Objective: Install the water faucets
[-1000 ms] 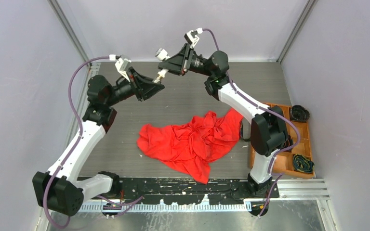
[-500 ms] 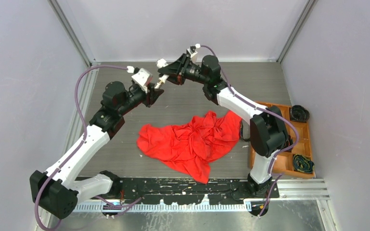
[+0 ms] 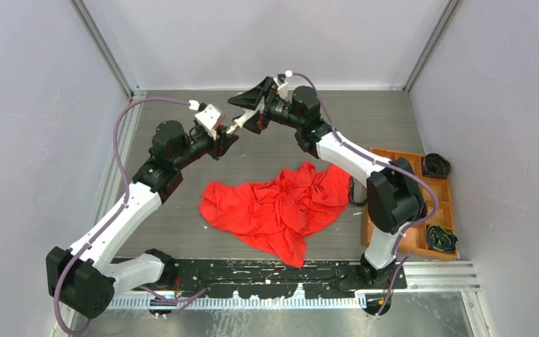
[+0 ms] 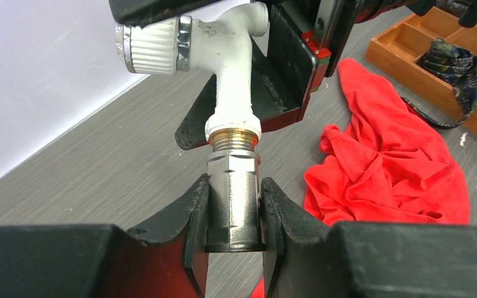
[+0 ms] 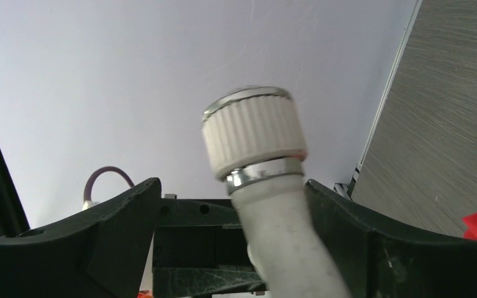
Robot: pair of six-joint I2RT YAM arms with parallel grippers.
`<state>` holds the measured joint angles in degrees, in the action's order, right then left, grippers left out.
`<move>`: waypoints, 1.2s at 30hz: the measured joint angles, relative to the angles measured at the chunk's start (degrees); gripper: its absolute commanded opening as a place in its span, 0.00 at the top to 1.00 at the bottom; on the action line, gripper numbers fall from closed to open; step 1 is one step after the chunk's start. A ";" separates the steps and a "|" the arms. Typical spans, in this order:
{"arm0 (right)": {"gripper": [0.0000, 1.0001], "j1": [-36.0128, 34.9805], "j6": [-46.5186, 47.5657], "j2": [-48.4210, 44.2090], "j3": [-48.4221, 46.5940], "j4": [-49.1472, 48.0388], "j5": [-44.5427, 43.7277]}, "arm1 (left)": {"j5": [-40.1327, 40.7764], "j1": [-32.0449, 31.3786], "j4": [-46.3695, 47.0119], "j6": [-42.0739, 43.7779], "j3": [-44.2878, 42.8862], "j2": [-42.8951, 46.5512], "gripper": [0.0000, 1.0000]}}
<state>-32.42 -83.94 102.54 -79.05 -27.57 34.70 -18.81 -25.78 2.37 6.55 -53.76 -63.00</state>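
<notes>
A: Top view first. Counts?

B: 2 arms. 1 faucet, far-centre, between the 2 gripper tips. 1 red cloth, crumpled, mid-table. 1 orange tray at right edge, split into compartments. 2 black coils: one in near-right compartment, other by tray's far-right corner; can't tell if inside or just outside.

A: Fingers from up there?

B: Right gripper spread, 1 finger each side of faucet. Left too small to judge here.

A: Left wrist cam?

B: Left gripper narrow, 2 fingers clamped on 1 grey metal fitting, upright. 1 brass thread sitting right on fitting's top. White body rising from it. 1 ribbed knob w/ chrome ring off to the left, spout end upper right. Black right-gripper body close behind the faucet. Cloth to the right, tray corner upper right w/ 1 coil in a compartment.

A: So faucet located where, exactly?

B: In the air above the table, standing on the fitting, fitting pinched by left fingers.

A: Right wrist cam?

B: 1 knob up top, against pale wall, white body running down btw 2 black fingers. Fingers wide: clear gap on the left side, other finger just beside the body. No squeeze seen. Strip of grey table at right, bit of red cloth in the corner.
</notes>
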 measured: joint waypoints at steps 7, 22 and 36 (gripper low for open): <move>0.00 -0.46 2.80 -3.21 0.76 0.26 -0.61 | -6.16 3.87 1.95 -5.49 0.55 -0.42 1.00; 0.00 2.97 19.04 -9.70 7.34 -0.09 8.07 | -23.67 20.52 8.94 -31.61 -0.17 -3.89 1.00; 0.00 5.64 76.56 -29.09 13.84 3.58 26.05 | -46.84 22.14 9.22 -58.34 -10.71 -6.73 1.00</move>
<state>-26.79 -7.38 73.45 -65.21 -23.99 60.75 -65.65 -3.64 11.60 -51.79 -64.47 -69.73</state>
